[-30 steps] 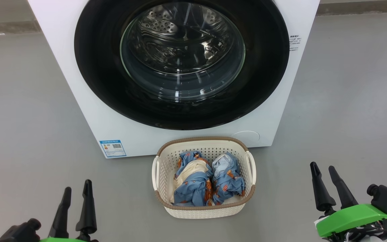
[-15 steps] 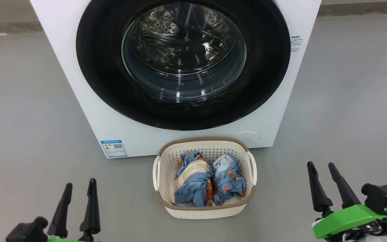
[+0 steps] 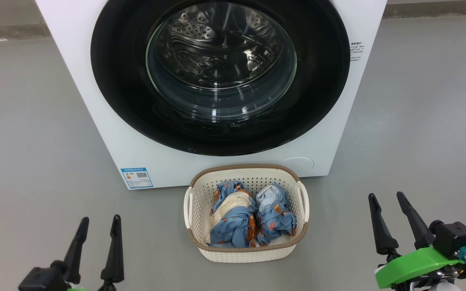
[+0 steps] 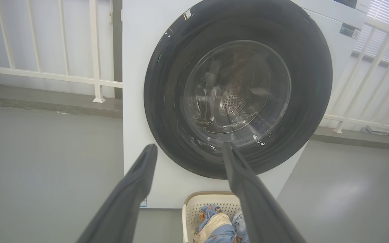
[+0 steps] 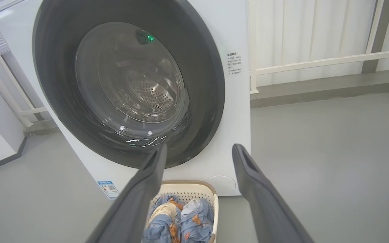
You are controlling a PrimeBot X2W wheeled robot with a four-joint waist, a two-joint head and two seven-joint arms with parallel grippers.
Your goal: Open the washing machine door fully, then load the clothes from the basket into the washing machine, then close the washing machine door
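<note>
The washing machine door (image 3: 221, 72) is seen shut against the front of the washing machine (image 3: 95, 133), its glossy black rim unbroken and the steel drum visible through the glass bowl. The basket (image 3: 243, 167) is set on the floor just before the machine, below the door, with the clothes (image 3: 249, 216) lying inside it as two blue printed bundles side by side. A small blue label (image 3: 136, 177) is fixed at the machine's lower corner on the robot's left.

The floor (image 3: 34, 121) is smooth, grey and matt. Behind the machine a low grey ledge (image 4: 46, 106) is seen carrying a white railing (image 4: 95, 50) before pale walls.

The left end effector (image 3: 100, 219) and the right end effector (image 3: 386, 196) are held above the floor to either side of the basket, well apart from it, both with fingers spread wide and nothing gripped.

Compared with a second earlier, both end effectors have been drawn slightly inward; the door, basket and clothes are unchanged.
</note>
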